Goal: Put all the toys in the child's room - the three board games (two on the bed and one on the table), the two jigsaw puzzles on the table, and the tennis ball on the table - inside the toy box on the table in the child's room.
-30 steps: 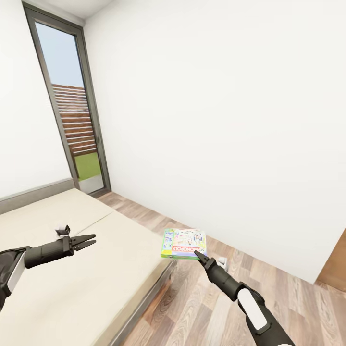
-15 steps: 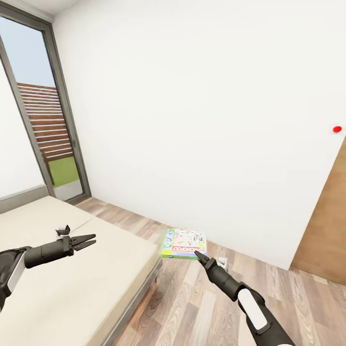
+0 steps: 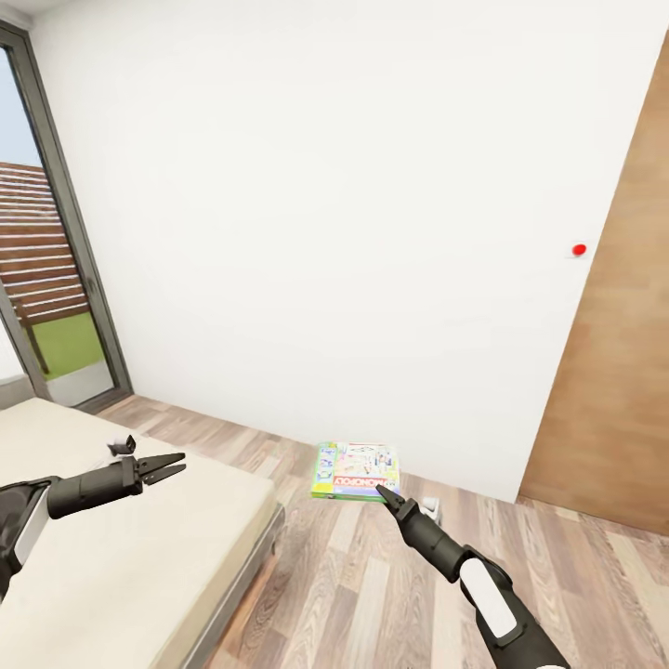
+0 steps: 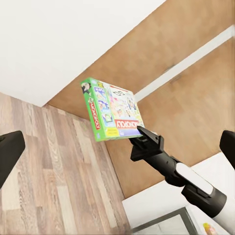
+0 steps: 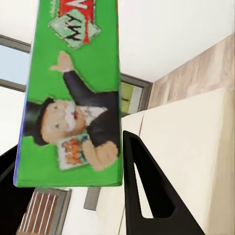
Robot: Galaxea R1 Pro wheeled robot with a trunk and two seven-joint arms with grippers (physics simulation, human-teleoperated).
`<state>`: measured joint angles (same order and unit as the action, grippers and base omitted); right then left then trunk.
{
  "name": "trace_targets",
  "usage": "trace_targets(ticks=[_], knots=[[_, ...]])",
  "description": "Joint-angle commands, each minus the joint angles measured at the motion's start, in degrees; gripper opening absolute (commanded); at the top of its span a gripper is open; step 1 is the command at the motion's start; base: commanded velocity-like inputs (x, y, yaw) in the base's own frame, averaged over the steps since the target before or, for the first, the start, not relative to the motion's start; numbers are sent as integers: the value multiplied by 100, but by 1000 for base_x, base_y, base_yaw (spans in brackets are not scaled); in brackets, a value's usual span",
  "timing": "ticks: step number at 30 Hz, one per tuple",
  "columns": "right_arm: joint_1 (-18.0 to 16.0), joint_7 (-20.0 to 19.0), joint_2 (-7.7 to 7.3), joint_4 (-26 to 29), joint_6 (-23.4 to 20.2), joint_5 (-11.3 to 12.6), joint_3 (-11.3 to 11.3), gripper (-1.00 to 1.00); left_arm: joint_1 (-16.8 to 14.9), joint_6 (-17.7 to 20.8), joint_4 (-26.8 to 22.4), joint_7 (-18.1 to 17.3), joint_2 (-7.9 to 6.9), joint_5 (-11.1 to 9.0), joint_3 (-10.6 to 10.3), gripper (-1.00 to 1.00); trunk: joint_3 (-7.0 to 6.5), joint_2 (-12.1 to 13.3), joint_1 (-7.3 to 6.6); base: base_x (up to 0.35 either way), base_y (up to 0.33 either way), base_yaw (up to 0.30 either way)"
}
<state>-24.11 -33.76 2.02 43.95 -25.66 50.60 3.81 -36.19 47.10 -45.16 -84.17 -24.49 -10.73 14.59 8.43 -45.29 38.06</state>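
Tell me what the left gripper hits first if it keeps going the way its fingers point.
Probably the board game in the right gripper: the open left gripper points across the bed toward it. Depth is uncertain.

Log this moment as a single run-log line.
phase: carrying | right gripper: shut on board game | left gripper: open, nothing held, over bed | toy box: unseen

The board game (image 3: 355, 470) carries a red band with white capitals on its lid; in the head view and the left wrist view (image 4: 113, 115) it looks like "MONOPOLY", seen upside down and too blurred to be sure. Its green side (image 5: 73, 93) shows cut-off, unreadable red-panel lettering.
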Motion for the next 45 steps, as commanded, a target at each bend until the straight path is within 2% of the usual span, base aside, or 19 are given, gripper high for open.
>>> trace_targets(ticks=[1,45], knots=[[-6,-8,7,-1,-53,47,23,-100,-2,61,-2,-16,-3,-5,0,100,5,-7,1,0,0,-262],[-6,-8,16,-10,-53,47,33,-100,-2,-32,-1,-28,-5,9,5,100,-146,-7,1,0,0,-262]])
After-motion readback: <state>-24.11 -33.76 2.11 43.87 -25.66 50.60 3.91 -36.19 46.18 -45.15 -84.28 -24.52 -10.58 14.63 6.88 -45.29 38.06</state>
